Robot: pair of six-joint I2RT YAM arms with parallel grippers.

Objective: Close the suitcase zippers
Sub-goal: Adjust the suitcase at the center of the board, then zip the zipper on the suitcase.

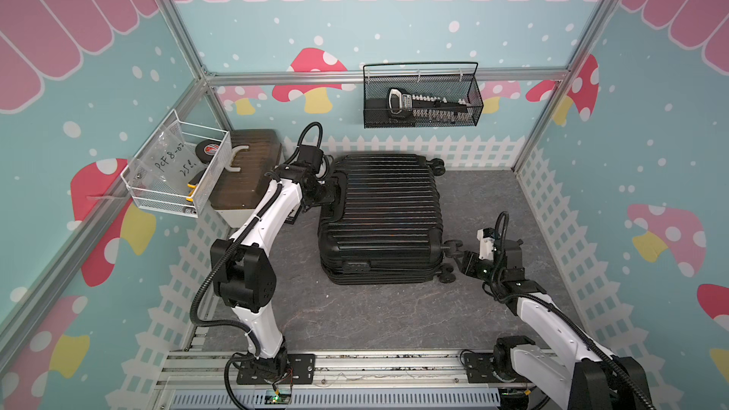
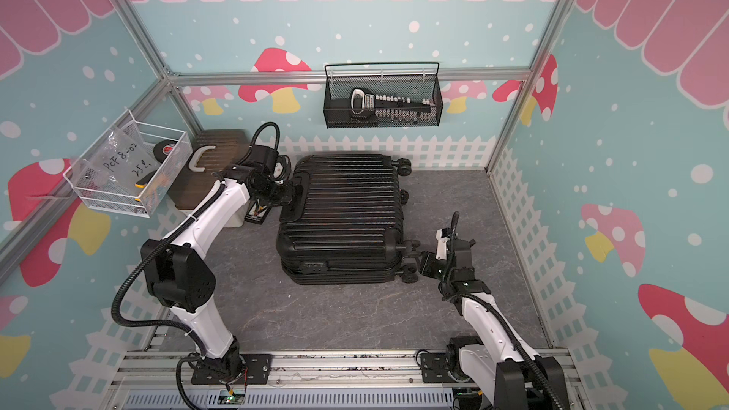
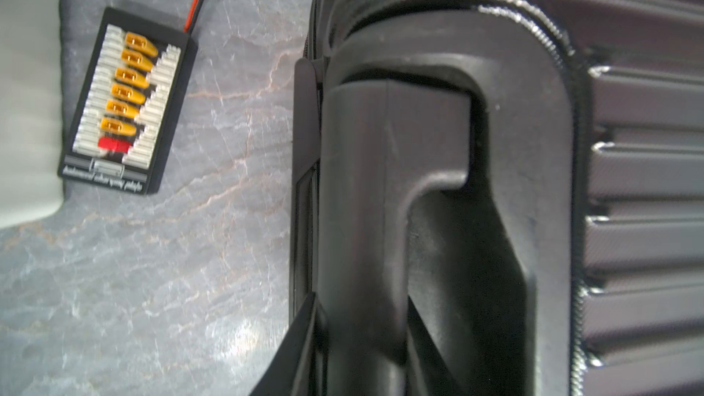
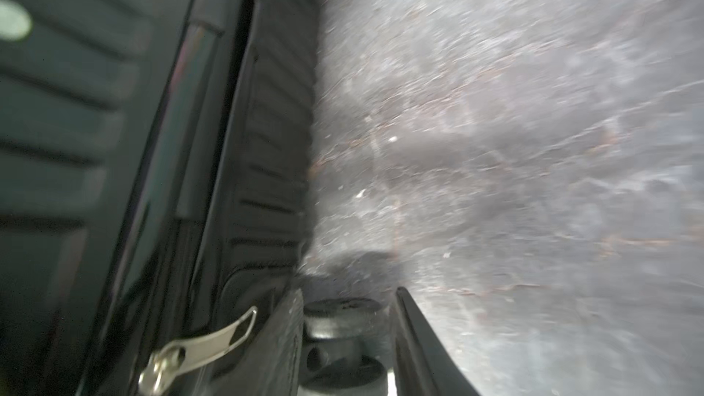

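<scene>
suitcase (image 1: pixel 380 211) laid flat mid-counter (image 1: pixel 394 309) | left fingers (image 3: pixel 301 352) clamped on its handle (image 3: pixel 362 203), likely so it's kept steady | right fingers (image 4: pixel 415 348) half spread round a wheel (image 4: pixel 343 318), grip can't be told | zipper pull (image 4: pixel 205 340) seen just beside them, not yet grabbed

Left arm (image 1: pixel 260 222) rises from the lower edge, elbow bent, reaching toward frame centre; left gripper (image 1: pixel 334 190), jaws clamped on the suitcase handle (image 3: pixel 362 184); right arm (image 1: pixel 552 321) stretches up-left from lower right; right gripper (image 1: pixel 457 257), jaws straddling a wheel (image 4: pixel 343 314), contact unclear.

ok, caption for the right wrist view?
Right pincer straddling a suitcase wheel, silver zipper pull alongside.
</scene>
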